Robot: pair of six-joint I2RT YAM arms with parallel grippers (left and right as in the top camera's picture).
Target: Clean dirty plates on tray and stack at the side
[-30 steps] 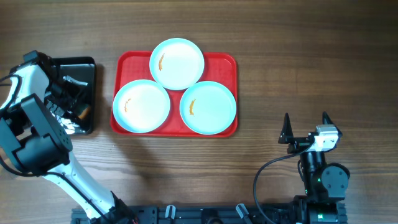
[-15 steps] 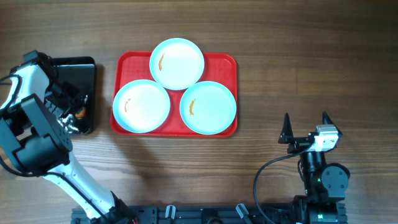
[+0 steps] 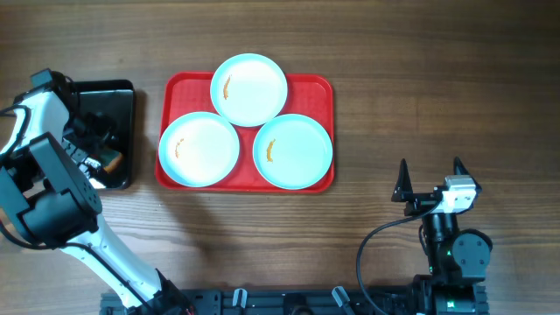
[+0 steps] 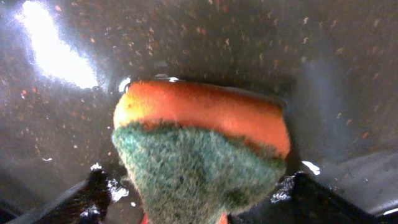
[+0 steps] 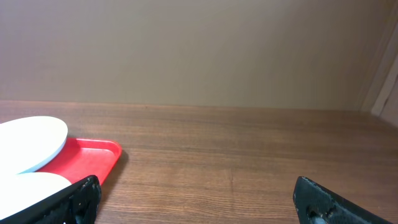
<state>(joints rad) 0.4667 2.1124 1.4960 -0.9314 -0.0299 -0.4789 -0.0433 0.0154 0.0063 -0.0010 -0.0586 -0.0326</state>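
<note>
Straddling sponge (image 4: 199,130) in black tray (image 3: 122,96) w/ left tool (image 4: 199,205) wide, no pinch yet. Centring, then closing firmly pre-lift. Holding right tool (image 3: 429,179) wide, idle. Leaving 3 smeared plates (image 3: 248,89) on red tray (image 3: 317,87).

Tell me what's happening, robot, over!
Left gripper astride sponge in black tray, grip unclear; right gripper open. Three dirty plates on red tray, all smeared. Nothing covers them.

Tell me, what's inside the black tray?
A sponge, orange with a green scrubby side, lies in the black tray. The left arm hangs over the tray's left part, so anything under it is hidden.
</note>
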